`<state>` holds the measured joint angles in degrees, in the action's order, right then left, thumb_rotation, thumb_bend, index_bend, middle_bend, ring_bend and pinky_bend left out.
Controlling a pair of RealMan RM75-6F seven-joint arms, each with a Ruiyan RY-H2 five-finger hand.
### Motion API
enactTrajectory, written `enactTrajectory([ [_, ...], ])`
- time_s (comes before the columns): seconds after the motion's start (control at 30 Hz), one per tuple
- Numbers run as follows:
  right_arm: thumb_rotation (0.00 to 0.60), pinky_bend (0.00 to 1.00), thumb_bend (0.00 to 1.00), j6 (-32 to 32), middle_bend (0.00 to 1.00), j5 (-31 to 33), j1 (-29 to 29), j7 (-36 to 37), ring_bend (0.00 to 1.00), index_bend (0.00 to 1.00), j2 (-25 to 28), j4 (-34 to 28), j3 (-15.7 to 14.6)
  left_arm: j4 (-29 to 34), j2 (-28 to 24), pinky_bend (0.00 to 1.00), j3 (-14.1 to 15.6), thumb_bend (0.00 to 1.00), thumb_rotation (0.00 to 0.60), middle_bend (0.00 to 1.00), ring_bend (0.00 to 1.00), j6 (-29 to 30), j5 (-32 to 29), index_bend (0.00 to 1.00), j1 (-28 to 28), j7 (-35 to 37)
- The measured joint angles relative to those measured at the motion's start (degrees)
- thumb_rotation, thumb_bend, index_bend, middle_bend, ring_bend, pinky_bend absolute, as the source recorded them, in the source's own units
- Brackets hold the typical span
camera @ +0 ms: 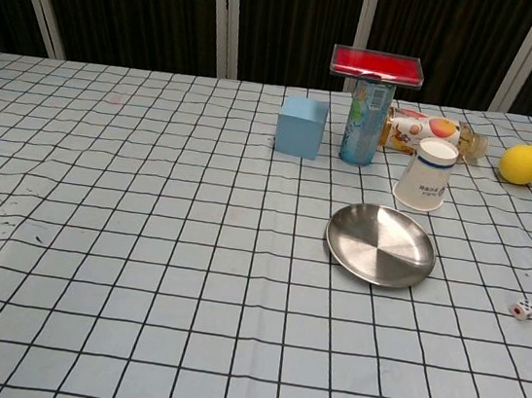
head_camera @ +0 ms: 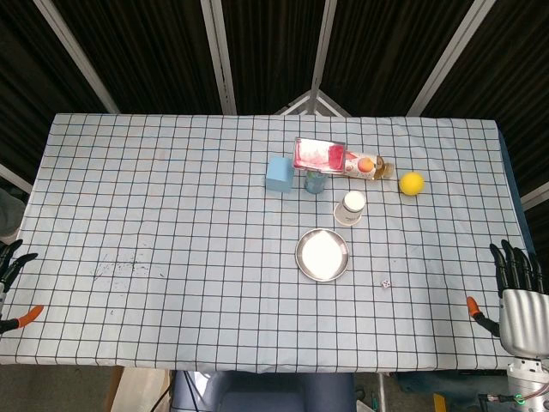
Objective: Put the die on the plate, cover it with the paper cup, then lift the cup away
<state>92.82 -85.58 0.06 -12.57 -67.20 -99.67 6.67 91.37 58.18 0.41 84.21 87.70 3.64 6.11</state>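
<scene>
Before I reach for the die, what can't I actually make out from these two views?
- Die: too small in both views to read its top face.
- Left hand: head view's left edge cuts it off; absent from chest view.
- Right hand: partly cut by the head view's right edge.
- Bottle label: lying behind the paper cup, partly hidden in chest view.

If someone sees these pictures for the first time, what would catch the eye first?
Probably the shiny metal plate near the table's middle, empty, with the paper cup standing mouth-down just behind it. Next, the bright yellow ball at far right and the red-topped box at the back. The tiny die lies right of the plate, easily missed.
</scene>
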Motion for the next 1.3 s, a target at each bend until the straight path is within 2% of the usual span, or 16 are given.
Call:
enactTrajectory([
  [0.17, 0.600, 0.00, 0.26, -0.6, 0.04, 0.0, 0.1, -0.6, 0.04, 0.07, -0.1, 0.0, -0.4, 0.1, 0.0, 0.02, 0.2, 0.29, 0.600, 0.00, 0.00, 0.6, 0.6, 0.16, -0.2, 0.0],
  [0.4, 0.600, 0.00, 0.26, -1.4, 0.05, 0.0, 0.5, -0.1, 0.07, 0.15, -0.5, -0.2, -0.5, -0.2, 0.1, 0.02, 0.2, 0.29, 0.600, 0.00, 0.00, 1.3, 0.9, 0.16, -0.5, 0.2],
  [0.67, 0.600, 0.00, 0.26, -5.9, 0.07, -0.9, 2.7, 5.8, 0.11, 0.27, -3.0, 2.7, -1.5, 0.0, 0.2, 0.02, 0.1, 0.29, 0.600, 0.00, 0.00, 1.1, 0.8, 0.16, -0.4, -0.3],
  [0.77, 0.600, 0.00, 0.26, -9.1, 0.09, -1.9, 4.6, 6.8, 0.12, 0.31, -4.7, 6.5, -2.1, 0.1, 0.3, 0.02, 0.5, 0.29, 0.600, 0.00, 0.00, 1.2, 1.4, 0.16, -0.5, -0.8],
  [0.9, 0.600, 0.00, 0.26, -12.3, 0.09, -4.7, 8.2, 8.9, 0.12, 0.31, -7.4, 13.0, -2.4, 0.1, 0.6, 0.02, 0.0, 0.29, 0.600, 0.00, 0.00, 0.6, 0.3, 0.16, -0.2, -1.2],
  [1.1, 0.600, 0.00, 0.26, -20.2, 0.09, -8.3, 15.2, 16.6, 0.12, 0.32, -10.9, 23.8, -2.8, 0.4, 1.0, 0.02, -0.4, 0.29, 0.600, 0.00, 0.00, -0.3, -0.6, 0.16, 0.2, -2.7],
  [1.3, 0.600, 0.00, 0.26, -28.2, 0.09, -10.6, 20.5, 18.9, 0.12, 0.34, -14.5, 32.5, -5.1, 0.8, 1.4, 0.02, -0.6, 0.29, 0.600, 0.00, 0.00, -0.4, -1.2, 0.16, 0.2, -4.1],
])
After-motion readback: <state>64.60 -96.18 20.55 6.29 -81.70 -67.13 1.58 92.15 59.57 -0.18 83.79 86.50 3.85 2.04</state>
